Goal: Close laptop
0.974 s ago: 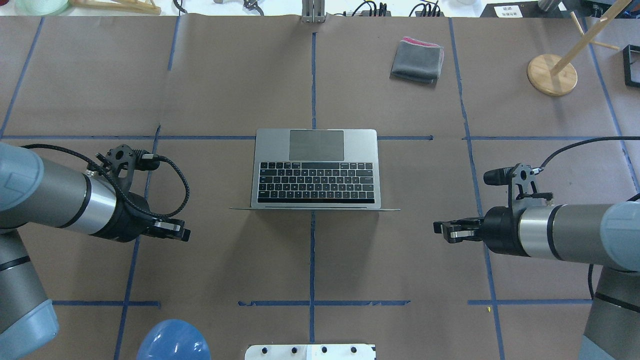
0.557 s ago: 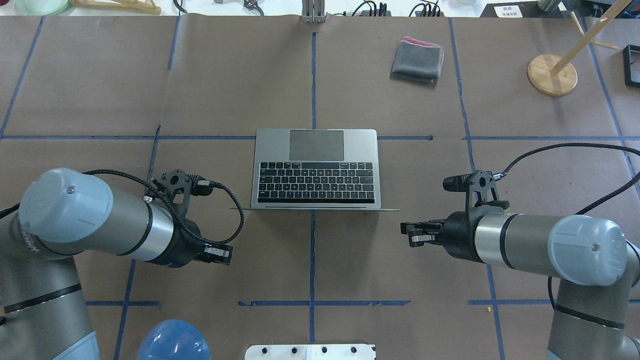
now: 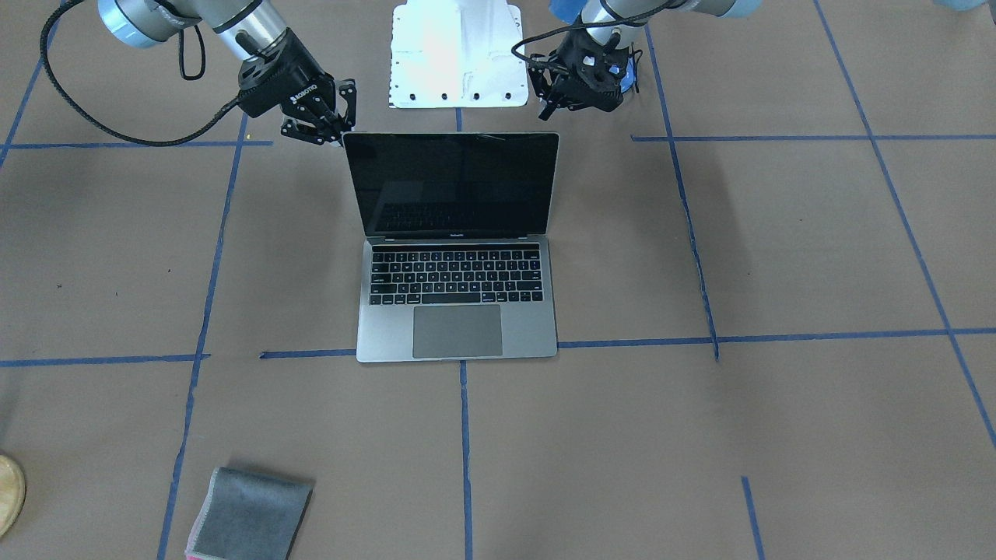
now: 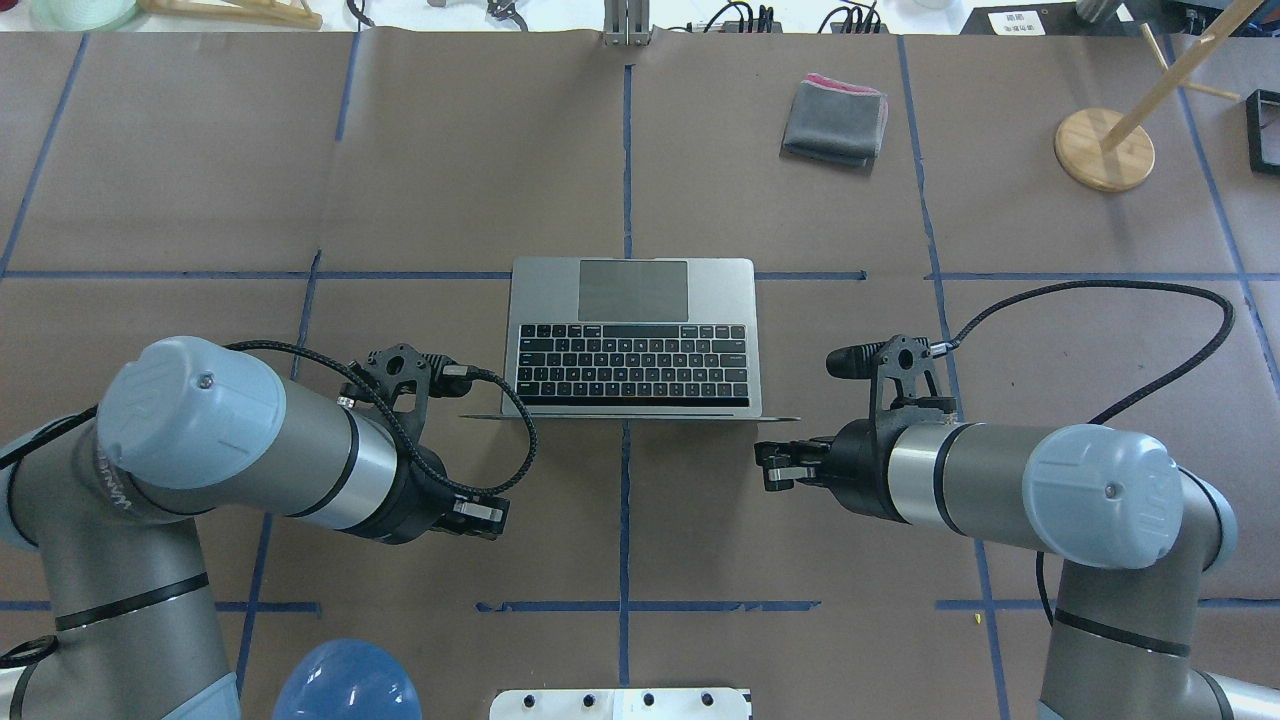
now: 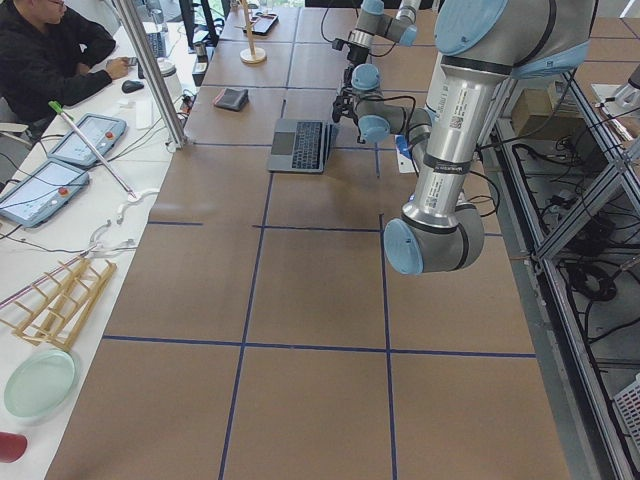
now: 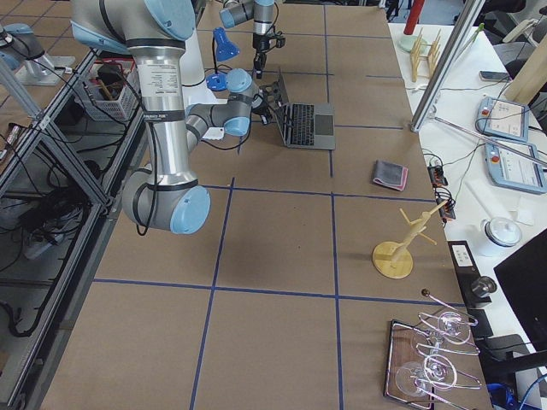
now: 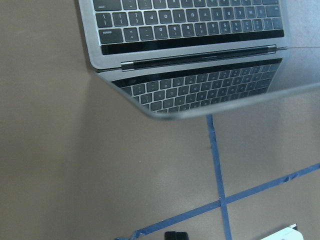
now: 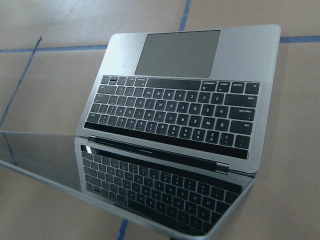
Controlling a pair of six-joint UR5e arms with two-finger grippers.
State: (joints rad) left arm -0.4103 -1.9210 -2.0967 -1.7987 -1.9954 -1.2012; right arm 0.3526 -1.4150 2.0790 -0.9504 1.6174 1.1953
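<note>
**Left gripper** (image 4: 485, 517): positioned toward the near edge of the desk (image 4: 200, 150), left of centre. It is behind the lid and apart from it. Its jaws are shut. Its wrist cable (image 4: 527, 440) loops out beside the lid's left corner. Probable fault: the loop catches that corner during the advance and drags the lid sideways.

**Laptop** (image 4: 632, 340): at the desk's centre, open, with the lid near upright. The screen faces the far edge and the hinge lies toward the near edge. Probable faults:
- A push applied low, near the hinge, slides the whole unit toward the far edge instead of folding it.
- A push at one top corner only twists the thin lid or pivots the base.
- Past the balance point, the lid may drop unsupported onto the keys.

**Right gripper** (image 4: 768, 467): right of centre, nearer the lid than the left unit, not touching. Its jaws are likewise shut. Probable fault: it arrives first and loads one corner alone. Hard contact may mark the metal.
</note>
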